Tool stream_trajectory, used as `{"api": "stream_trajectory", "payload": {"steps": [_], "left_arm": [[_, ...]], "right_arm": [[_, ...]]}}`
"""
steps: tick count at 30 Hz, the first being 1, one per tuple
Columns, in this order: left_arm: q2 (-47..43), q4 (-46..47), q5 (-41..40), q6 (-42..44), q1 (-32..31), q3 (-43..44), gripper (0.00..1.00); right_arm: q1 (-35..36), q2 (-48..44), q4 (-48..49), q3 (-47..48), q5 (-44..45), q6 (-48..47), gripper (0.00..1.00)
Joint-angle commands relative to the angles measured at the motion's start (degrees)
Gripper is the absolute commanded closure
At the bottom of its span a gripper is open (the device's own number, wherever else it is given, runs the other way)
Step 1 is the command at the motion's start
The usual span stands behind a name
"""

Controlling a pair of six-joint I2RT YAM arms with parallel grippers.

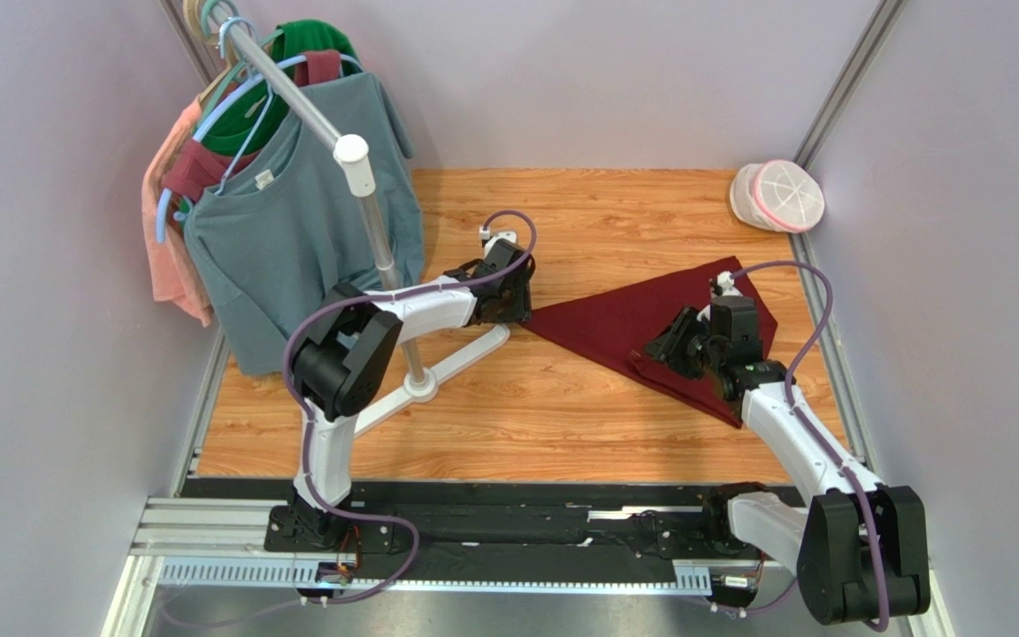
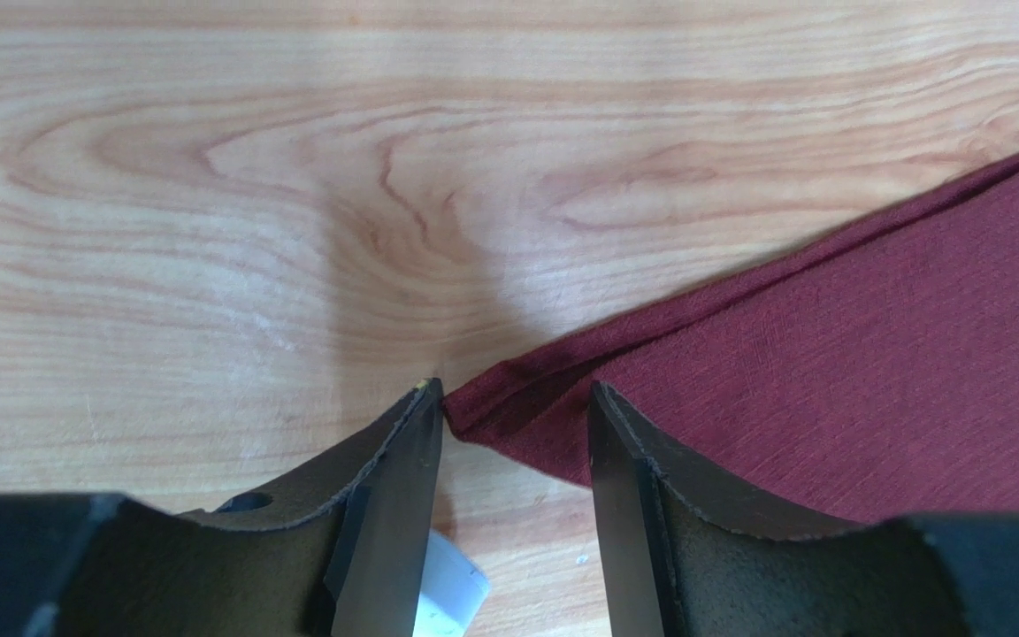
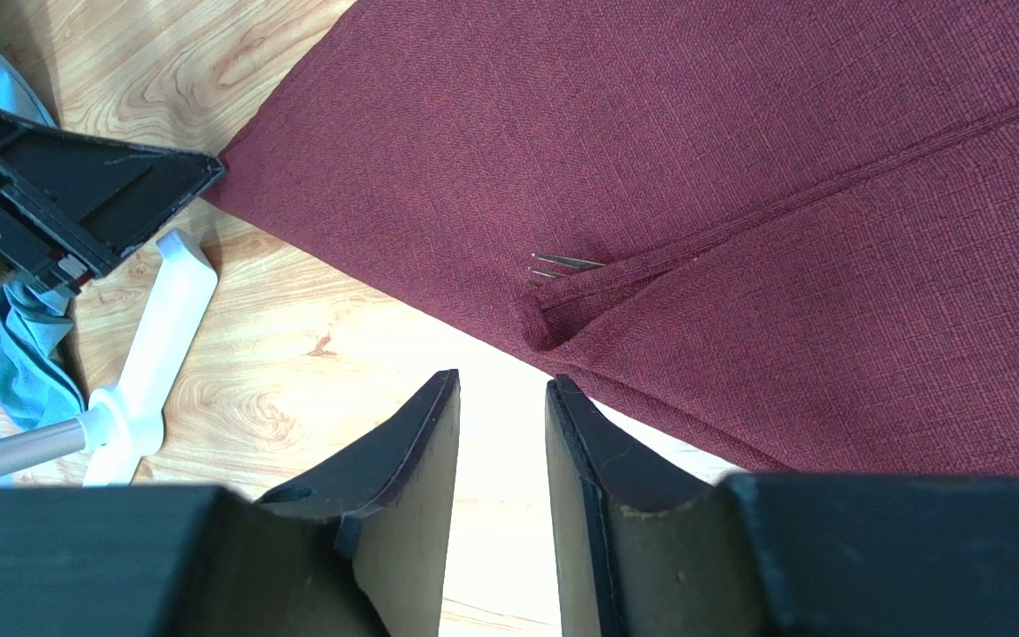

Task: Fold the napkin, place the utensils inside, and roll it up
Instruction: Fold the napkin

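Right gripper (image 3: 502, 384) is hovering over the napkin's front edge, jaws slightly apart and gripping nothing. Just above it in the right wrist view, the maroon napkin (image 1: 621, 325) is lying folded into a flat triangle, centre right of the top view. The fork (image 3: 561, 264) is sitting inside the fold, with only its tine tips poking out at a seam. Left gripper (image 2: 515, 389) is resting at the napkin's left corner, jaws apart, the corner lying between them; contact with the cloth is unclear. The white rack base (image 1: 411, 388) is standing just left. A teal sweatshirt (image 1: 282, 226) is hanging upper left. A white-and-pink round item (image 1: 778, 197), possibly mesh, is resting upper right.
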Motion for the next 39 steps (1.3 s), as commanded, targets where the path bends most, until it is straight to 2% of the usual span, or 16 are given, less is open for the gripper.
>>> {"api": "stream_trajectory", "payload": {"steps": [1,6,9,10,13,18,28,35,39], "left_arm": [[1.21,-1.00,0.00,1.02,0.38,2.68,0.51],[1.30,-0.73,0.26,1.02,0.47,2.15,0.62],[1.22,-0.12,1.13,1.63,0.47,1.98,0.78],[1.13,0.58,1.49,1.89,0.38,1.89,0.86],[0.60,1.73,2.98,3.04,0.47,2.06,1.00],[-1.94,3.49,2.55,4.62,0.47,1.45,1.00],[-9.86,4.20,-0.44,8.05,1.26,1.71,1.00],[-13.72,4.28,-1.06,10.42,4.68,1.36,1.00],[-15.92,5.42,-0.62,14.54,5.21,1.80,1.00]], "right_arm": [[0.29,-1.51,0.75,0.66,-0.25,-0.76,0.66],[0.29,-1.34,0.92,0.49,-0.25,-0.67,0.66],[0.29,-1.07,1.01,0.49,-0.25,-0.84,0.66],[0.29,-0.99,0.93,0.49,-0.25,-1.02,0.66],[0.38,-0.55,1.10,0.40,-0.25,-1.02,0.66],[0.64,1.82,3.64,-1.00,0.01,-0.58,0.66],[3.88,12.98,11.65,-1.98,0.10,1.44,0.67],[10.04,13.34,11.30,3.12,0.45,3.46,0.67],[12.42,12.99,11.21,4.35,0.54,4.96,0.66]]}}
